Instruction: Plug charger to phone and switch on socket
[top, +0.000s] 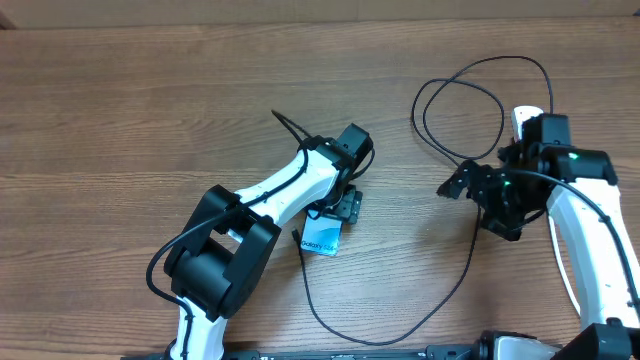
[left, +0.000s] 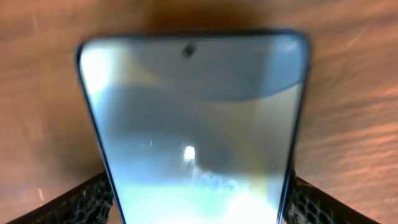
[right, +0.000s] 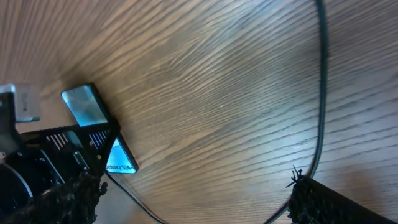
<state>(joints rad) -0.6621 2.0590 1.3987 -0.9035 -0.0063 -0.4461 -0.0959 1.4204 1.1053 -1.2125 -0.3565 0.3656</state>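
Observation:
The phone (top: 322, 238) lies on the wooden table, blue screen up, partly under my left gripper (top: 345, 206). In the left wrist view the phone (left: 193, 112) fills the frame and my left gripper (left: 199, 214) has a finger beside each long edge. The charger (top: 470, 262), a thin black cable, runs from beside the phone's corner in a loop to my right gripper (top: 456, 186) and on in loops at the back. My right gripper (right: 199, 208) is wide open, with the cable (right: 321, 93) beside one finger. The socket (top: 521, 120) shows only as a white end behind my right arm.
The phone (right: 118, 160) and the left gripper over it show at the left of the right wrist view. The cable loop spreads over the table's front middle and back right. I cannot tell whether the connector tip is in the phone.

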